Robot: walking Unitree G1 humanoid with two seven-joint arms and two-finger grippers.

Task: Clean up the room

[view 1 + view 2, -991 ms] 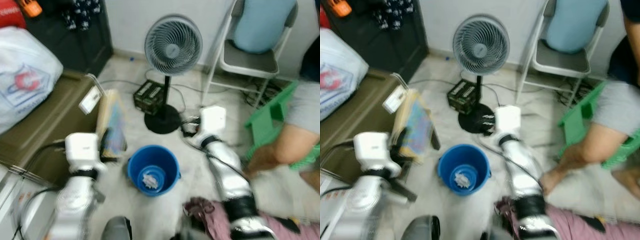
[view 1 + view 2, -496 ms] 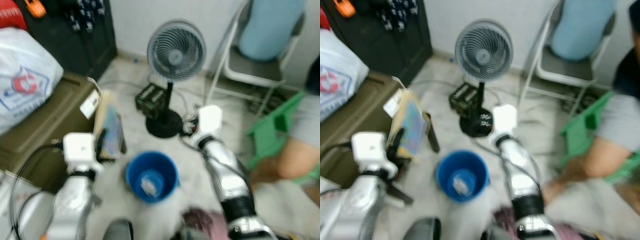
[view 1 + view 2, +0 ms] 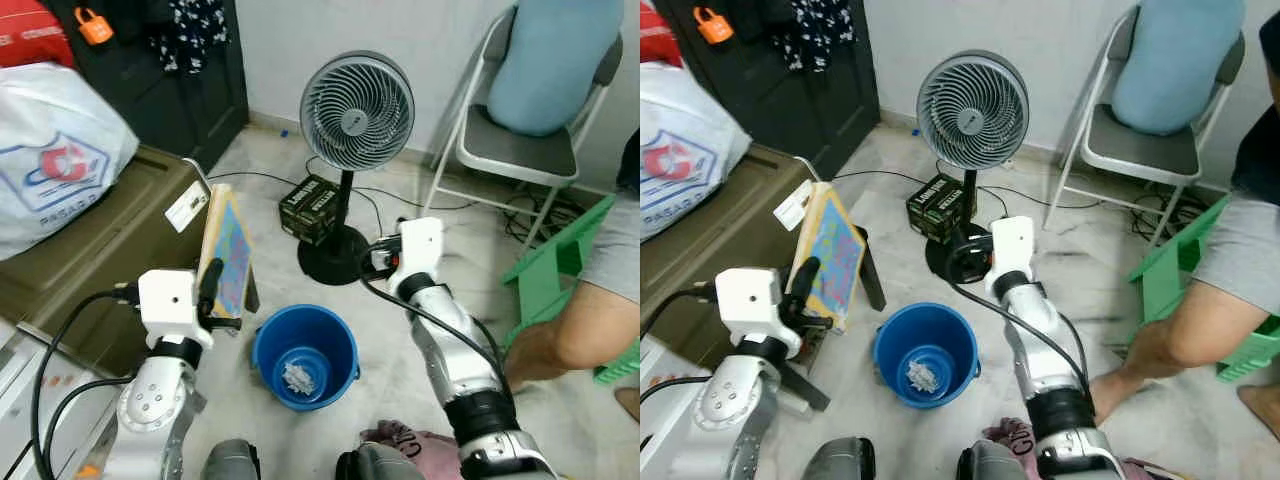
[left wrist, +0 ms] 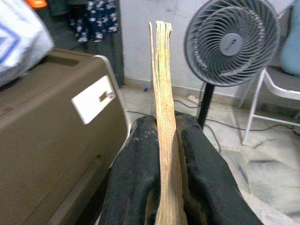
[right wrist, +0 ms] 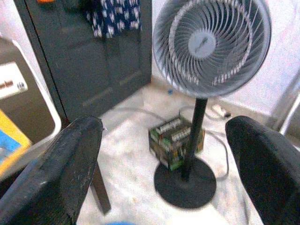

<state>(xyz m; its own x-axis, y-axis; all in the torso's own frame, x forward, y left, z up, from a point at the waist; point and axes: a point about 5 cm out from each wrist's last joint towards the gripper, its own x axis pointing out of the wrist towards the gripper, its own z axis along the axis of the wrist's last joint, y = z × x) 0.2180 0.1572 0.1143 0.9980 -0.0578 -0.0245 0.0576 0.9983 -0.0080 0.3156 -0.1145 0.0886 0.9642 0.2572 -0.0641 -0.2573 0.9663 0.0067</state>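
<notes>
My left gripper is shut on a thin flat picture board with a yellow edge and a blue face, held upright on its edge beside the olive storage box. Both black fingers press its two sides. A blue bucket stands on the floor between my arms, with white crumpled scraps inside. My right gripper is open, its fingers spread wide with nothing between them. It hangs over the floor by the fan's round black base.
A standing fan and a black-green box are straight ahead. A white plastic bag lies on the olive box. A folding chair, a green stool and a person's leg are right. Pink cloth lies near.
The camera has tilted slightly and the blur has gone. The left gripper still holds the board, and both arms stand about where they were.
</notes>
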